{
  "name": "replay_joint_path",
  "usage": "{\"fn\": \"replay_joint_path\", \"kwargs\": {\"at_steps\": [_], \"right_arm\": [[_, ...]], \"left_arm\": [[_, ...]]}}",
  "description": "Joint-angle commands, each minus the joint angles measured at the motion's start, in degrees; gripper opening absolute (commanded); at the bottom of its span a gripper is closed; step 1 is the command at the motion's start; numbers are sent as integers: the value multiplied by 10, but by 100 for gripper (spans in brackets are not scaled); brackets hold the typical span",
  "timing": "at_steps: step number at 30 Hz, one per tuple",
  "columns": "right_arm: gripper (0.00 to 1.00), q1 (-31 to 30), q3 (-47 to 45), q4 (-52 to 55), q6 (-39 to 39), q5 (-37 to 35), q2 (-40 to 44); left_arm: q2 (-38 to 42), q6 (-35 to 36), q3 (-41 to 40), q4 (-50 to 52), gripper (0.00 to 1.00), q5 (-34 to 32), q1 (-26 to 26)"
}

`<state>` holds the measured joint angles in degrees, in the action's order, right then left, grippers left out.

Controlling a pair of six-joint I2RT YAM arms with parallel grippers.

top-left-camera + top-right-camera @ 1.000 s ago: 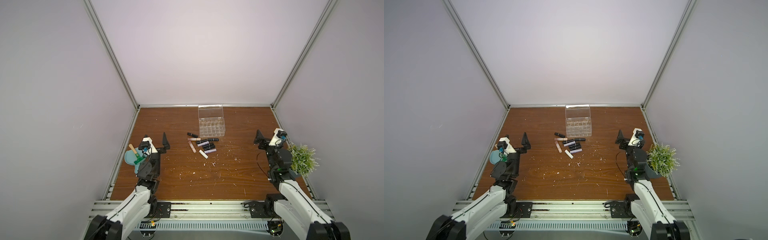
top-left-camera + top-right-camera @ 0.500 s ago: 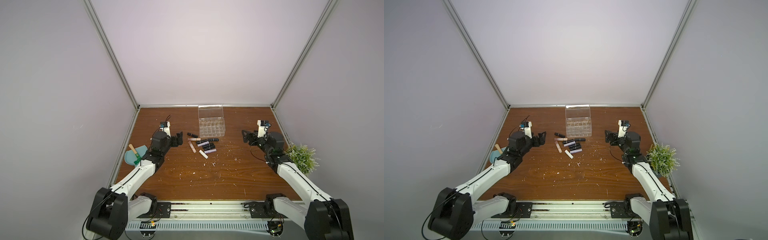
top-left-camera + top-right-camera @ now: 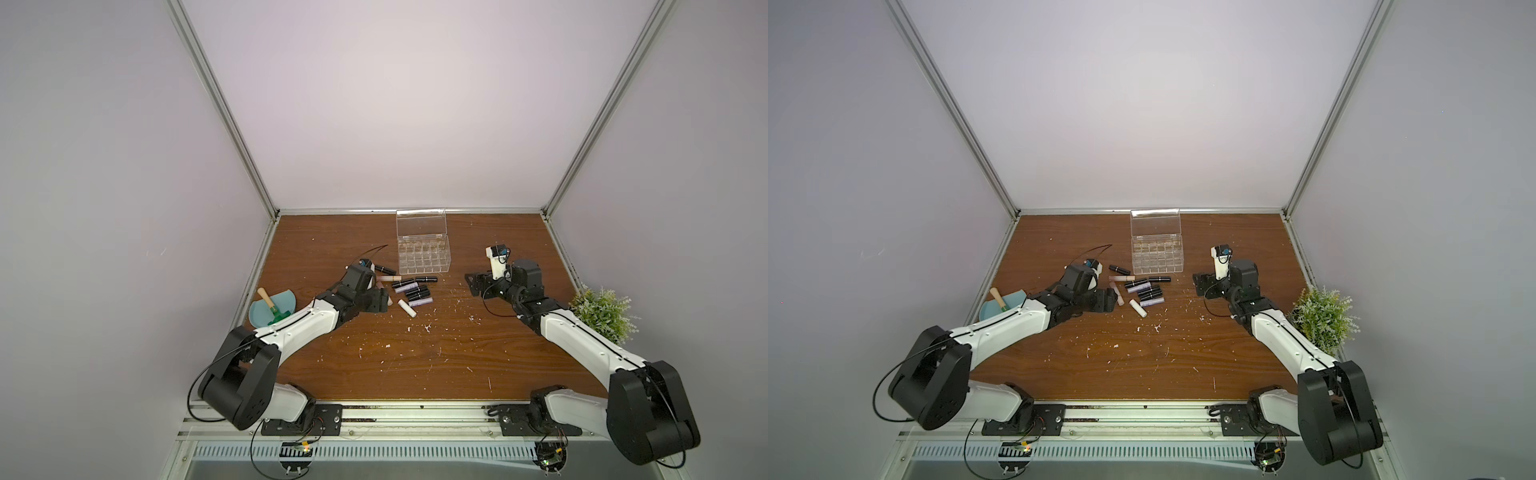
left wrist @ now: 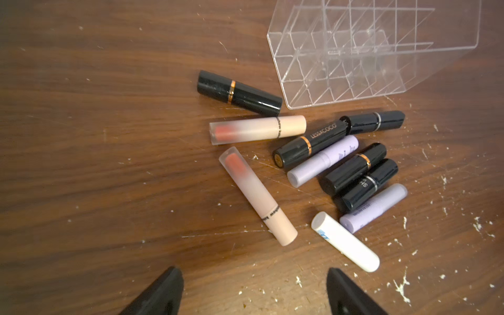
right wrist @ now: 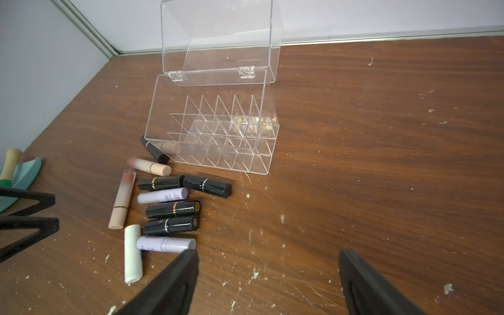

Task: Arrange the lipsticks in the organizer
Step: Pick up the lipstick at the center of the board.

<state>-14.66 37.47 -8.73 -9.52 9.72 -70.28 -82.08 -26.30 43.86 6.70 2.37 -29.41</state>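
Lipsticks (image 3: 409, 289) all loose on the table (image 3: 374, 353), a flat cluster at the organizer's (image 3: 424, 270) 6 to 7 o'clock in both top views. None slotted. Lid (image 3: 420, 222) stands open at the back; every cell looks empty.

Left gripper (image 4: 253, 275): jaws apart, nothing between them. It sits at the cluster's 8 to 9 o'clock, just beside it.
Right gripper (image 5: 268, 256): jaws apart, empty, at the cluster's 3 o'clock, well apart. The left arm is nearer.

Key relation: a peach tube (image 4: 256, 195) lies just ahead of the left jaws. On the table its long axis runs about 11 to 5 o'clock, roughly across the arm's reach. Jaws would probably close across it after a slight wrist turn. A white tube (image 4: 345, 241) lies near, at its 3 to 4 o'clock, apart from it.

Materials:
- Peach tubes: frosted, coral showing through the cap.
- Black tubes (image 4: 240, 92): glossy, thin metal bands.
- Lilac tubes (image 4: 323, 161): matte.
- All smooth cylinders, likely to roll if nudged.
- Organizer: clear acrylic, thin dividers, square cells.
- Table: wood grain, scratched, pale flecks.
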Motion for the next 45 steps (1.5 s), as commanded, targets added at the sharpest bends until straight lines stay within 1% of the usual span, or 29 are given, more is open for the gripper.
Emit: {"fn": "replay_joint_path", "kwargs": {"at_steps": [1, 8, 13, 18, 25, 27, 33, 35, 38, 41, 45], "right_arm": [[87, -5, 19, 0, 15, -8, 10], [86, -5, 16, -8, 16, 1, 4], [85, -6, 15, -9, 16, 0, 3], [85, -6, 13, -12, 18, 3, 3], [85, -6, 15, -11, 18, 4, -1], [85, -6, 15, -9, 18, 4, 0], [85, -6, 14, -5, 19, 0, 3], [85, -6, 13, -5, 19, -1, 5], [85, -6, 13, -5, 20, -2, 7], [85, -6, 13, -4, 20, -2, 5], [85, -6, 14, -3, 20, 0, 2]], "left_arm": [[-16, -11, 6, 20, 86, 6, -7], [-25, -15, 3, 17, 82, -6, -8], [-50, -15, 23, 29, 80, -1, -7], [-65, -16, 34, 31, 77, 3, -10], [-76, -25, 55, 35, 76, -4, -14], [-88, -25, 74, 43, 72, -15, -17], [-148, -25, 122, 67, 71, -49, -19], [-161, -25, 130, 73, 68, -58, -19], [-168, -26, 132, 76, 66, -63, -19], [-162, -25, 130, 81, 59, -69, -19], [-165, -23, 132, 84, 58, -66, -19]]}}
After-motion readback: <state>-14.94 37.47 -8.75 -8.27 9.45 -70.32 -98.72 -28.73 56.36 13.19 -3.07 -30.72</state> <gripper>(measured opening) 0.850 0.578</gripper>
